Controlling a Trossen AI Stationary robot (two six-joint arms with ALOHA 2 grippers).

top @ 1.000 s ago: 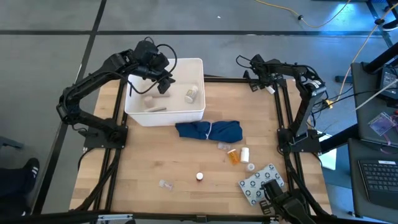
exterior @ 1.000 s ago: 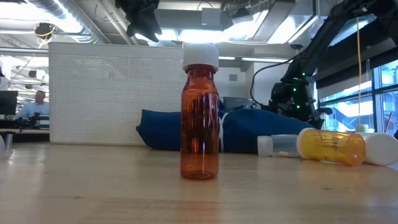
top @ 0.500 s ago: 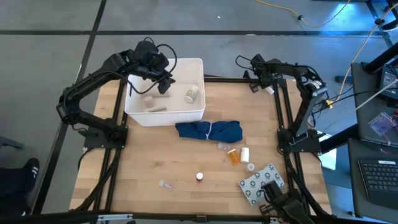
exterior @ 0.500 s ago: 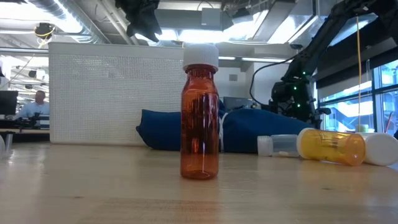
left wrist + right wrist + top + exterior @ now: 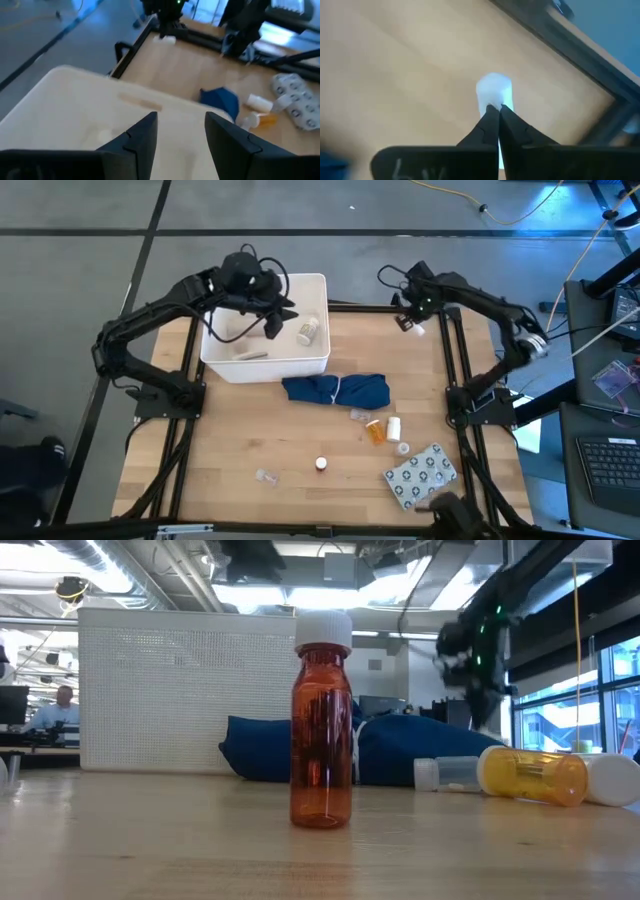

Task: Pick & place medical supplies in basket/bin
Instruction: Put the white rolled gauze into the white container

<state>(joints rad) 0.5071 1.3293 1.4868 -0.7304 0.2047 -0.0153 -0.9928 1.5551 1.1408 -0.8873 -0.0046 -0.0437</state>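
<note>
Since a moment ago, our left claw (image 5: 272,318) has swung across above the white tub (image 5: 312,358), fingers (image 5: 142,137) partly open and empty, while our right claw (image 5: 408,318) has shifted over the counter's (image 5: 250,440) far right corner, tips nearly closed, apparently pinching a small white piece (image 5: 494,90). The upright amber bottle (image 5: 321,720), lying orange pill bottle (image 5: 374,430) and blister pack (image 5: 422,474) wait near the front. We judge the bottles light, rigid and slick, best gripped across the body.
</note>
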